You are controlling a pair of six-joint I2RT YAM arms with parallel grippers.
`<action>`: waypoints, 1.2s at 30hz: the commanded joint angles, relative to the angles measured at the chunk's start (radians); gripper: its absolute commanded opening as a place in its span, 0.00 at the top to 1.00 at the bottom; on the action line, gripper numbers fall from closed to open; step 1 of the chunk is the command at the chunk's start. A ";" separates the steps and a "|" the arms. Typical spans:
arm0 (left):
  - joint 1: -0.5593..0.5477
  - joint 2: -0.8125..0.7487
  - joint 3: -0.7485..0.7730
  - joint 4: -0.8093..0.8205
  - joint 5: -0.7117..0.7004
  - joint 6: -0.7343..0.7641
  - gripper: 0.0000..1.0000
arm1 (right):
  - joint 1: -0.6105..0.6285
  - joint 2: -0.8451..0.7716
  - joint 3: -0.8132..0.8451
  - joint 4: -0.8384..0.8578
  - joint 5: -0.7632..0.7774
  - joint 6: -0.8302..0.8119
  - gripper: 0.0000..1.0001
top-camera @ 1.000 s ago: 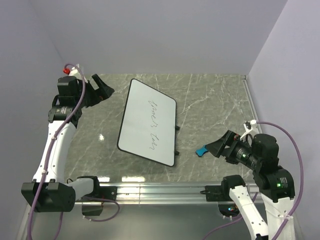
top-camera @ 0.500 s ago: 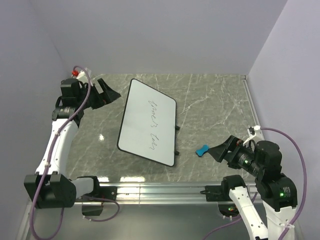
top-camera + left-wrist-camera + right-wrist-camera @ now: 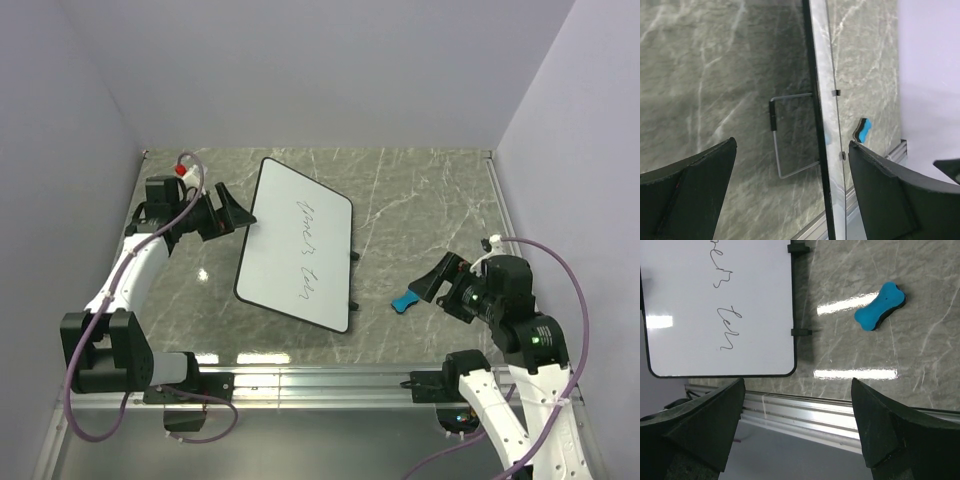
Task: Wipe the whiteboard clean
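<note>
The whiteboard [image 3: 297, 243] is seen on the gray marble table [image 3: 430, 190], a little left of the middle and turned at a slant. One short end is pointed toward the back edge and the other toward the front edge. It is rimmed in thin black, and two small black feet [image 3: 354, 255] are stuck out on its right side. In the left wrist view it is seen edge-on, with a thin wire leg [image 3: 790, 135] on its back.

One line of dark handwriting [image 3: 308, 245] is written on it. The words cannot be read.

The left gripper [image 3: 238, 215] is held just beside the board's left edge, with its fingers spread wide and nothing between them. The right gripper [image 3: 428, 283] is held near the front right corner, also spread wide with nothing in it. A small blue eraser [image 3: 405, 301] is laid flat between the board and this gripper, apart from both.

A wide stretch of table top is seen from the board to the right edge. A metal rail [image 3: 320, 380] is fixed along the front edge.
</note>
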 commanded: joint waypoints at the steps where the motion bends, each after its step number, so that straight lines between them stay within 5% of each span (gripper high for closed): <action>1: -0.013 0.022 0.022 0.089 0.086 -0.001 0.01 | 0.006 0.008 -0.010 0.092 0.019 0.029 0.07; 6: -0.073 0.110 0.105 0.054 0.091 0.026 0.02 | 0.004 -0.005 -0.031 0.083 0.053 0.032 0.07; 11: -0.171 0.171 0.148 0.001 -0.007 0.069 0.22 | 0.006 0.010 -0.118 0.131 0.038 0.052 0.07; 16: -0.190 0.190 0.156 0.007 0.028 0.064 0.74 | 0.004 0.160 -0.184 0.174 0.074 0.069 0.08; 22: -0.201 0.196 0.179 -0.018 0.011 0.088 0.99 | 0.015 0.358 -0.194 0.244 0.179 0.103 0.09; 36: -0.237 0.174 0.163 -0.021 -0.040 0.098 1.00 | 0.179 0.789 -0.060 0.289 0.289 0.232 0.17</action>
